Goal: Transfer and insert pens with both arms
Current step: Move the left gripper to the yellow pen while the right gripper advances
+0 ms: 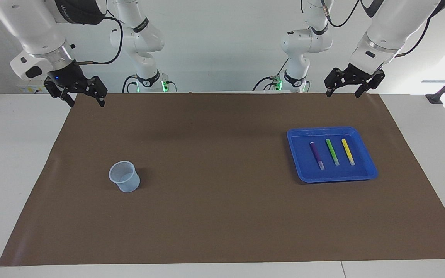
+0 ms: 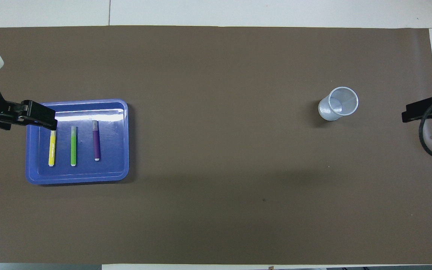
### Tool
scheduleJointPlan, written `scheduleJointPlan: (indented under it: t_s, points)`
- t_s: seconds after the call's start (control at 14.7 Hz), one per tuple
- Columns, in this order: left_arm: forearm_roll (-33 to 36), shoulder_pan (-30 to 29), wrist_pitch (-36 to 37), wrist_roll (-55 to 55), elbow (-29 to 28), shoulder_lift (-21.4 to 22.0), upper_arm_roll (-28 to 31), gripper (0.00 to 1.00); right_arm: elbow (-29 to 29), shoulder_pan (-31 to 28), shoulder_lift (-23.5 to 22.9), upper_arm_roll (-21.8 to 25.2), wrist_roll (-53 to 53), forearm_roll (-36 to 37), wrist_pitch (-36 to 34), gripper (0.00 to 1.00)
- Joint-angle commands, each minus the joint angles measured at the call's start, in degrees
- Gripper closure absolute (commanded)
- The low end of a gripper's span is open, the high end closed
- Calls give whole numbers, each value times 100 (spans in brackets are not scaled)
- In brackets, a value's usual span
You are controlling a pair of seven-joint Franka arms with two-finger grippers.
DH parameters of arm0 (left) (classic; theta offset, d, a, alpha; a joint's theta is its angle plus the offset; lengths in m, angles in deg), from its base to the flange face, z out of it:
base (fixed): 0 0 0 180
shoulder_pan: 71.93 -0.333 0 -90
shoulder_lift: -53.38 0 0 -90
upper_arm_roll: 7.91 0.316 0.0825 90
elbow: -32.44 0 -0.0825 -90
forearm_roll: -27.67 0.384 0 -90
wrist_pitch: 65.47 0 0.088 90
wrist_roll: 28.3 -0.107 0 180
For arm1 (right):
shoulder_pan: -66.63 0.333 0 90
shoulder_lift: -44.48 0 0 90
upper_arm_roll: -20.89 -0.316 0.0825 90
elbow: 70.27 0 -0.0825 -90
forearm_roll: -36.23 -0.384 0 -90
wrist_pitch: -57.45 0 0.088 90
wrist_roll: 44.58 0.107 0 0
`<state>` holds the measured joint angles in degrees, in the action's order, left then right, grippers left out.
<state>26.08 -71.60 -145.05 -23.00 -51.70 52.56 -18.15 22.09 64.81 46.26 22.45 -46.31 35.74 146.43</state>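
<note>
Three pens lie side by side in a blue tray toward the left arm's end of the table: purple, green and yellow. The overhead view shows the tray with the yellow, green and purple pens. A pale translucent cup stands upright toward the right arm's end and also shows in the overhead view. My left gripper hangs open and empty, raised over the tray. My right gripper hangs open and empty over the right arm's end of the mat.
A brown mat covers most of the white table. Two smaller white arms stand at the robots' end of the table. A black cable loops by the right gripper.
</note>
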Motion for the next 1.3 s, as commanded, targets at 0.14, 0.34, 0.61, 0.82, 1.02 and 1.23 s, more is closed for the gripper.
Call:
scheduleJointPlan:
  t_s: [0.14,0.34,0.61,0.82,1.02,1.23]
  points:
    - [53,-15,-49,6,-164,195,4,0,-51,-21,-28,-6,-38,-74,40,0]
    - [45,-59,-58,6,-182,213,22,0,-51,-21,-28,-6,-38,-65,32,0]
    - [36,-95,-137,-20,-234,248,22,0,1,-21,-10,-15,-21,-100,23,0]
    - [45,-94,-154,-29,-295,266,30,0,37,-12,16,-15,-38,-109,14,0]
    - [45,-242,-731,-73,-1013,607,30,0,98,5,51,-59,-47,-109,-74,0]
    - [45,-865,-1437,-782,-1902,837,30,0,107,-3,51,-59,-47,-109,-135,0]
